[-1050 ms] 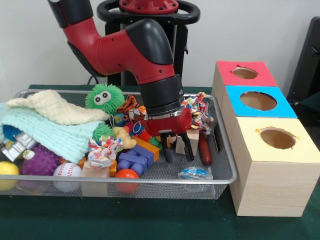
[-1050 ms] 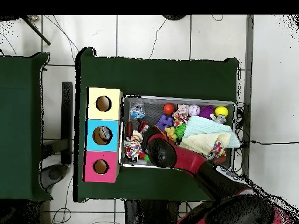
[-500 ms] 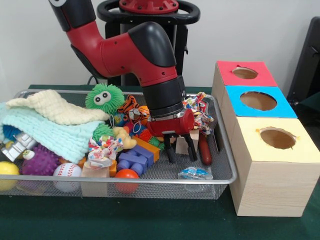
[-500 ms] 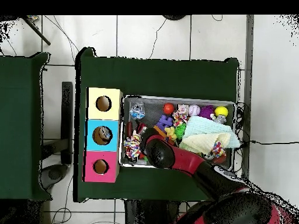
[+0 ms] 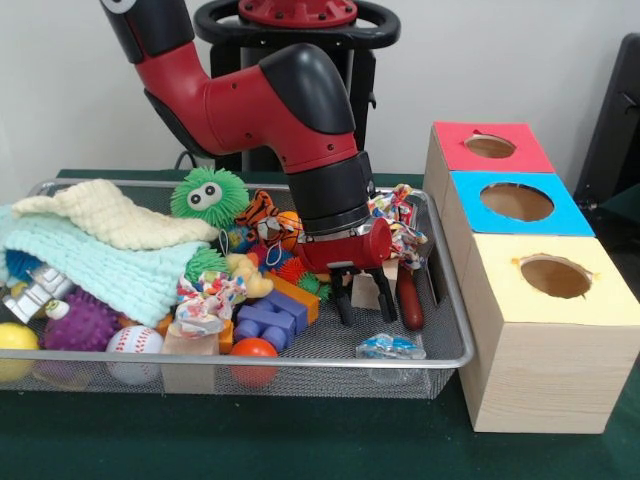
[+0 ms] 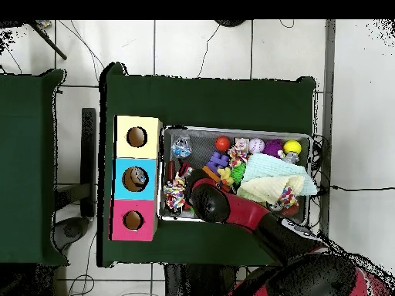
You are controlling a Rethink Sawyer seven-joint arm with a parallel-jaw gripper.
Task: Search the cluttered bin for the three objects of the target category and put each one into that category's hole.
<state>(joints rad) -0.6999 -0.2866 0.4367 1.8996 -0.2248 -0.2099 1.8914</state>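
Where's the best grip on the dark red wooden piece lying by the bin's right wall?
Take the dark red wooden piece across its narrow width, near mid-length, coming straight down. It lies along the mesh floor, close to the bin wall, so a side approach looks blocked. The hand hangs just beside it, fingers spread in front of a tan wooden block, so it would likely need shifting toward the wall first.

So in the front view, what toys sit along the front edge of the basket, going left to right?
Yellow ball → purple spiky ball → baseball → wooden block → orange ball → clear wrapped thing.
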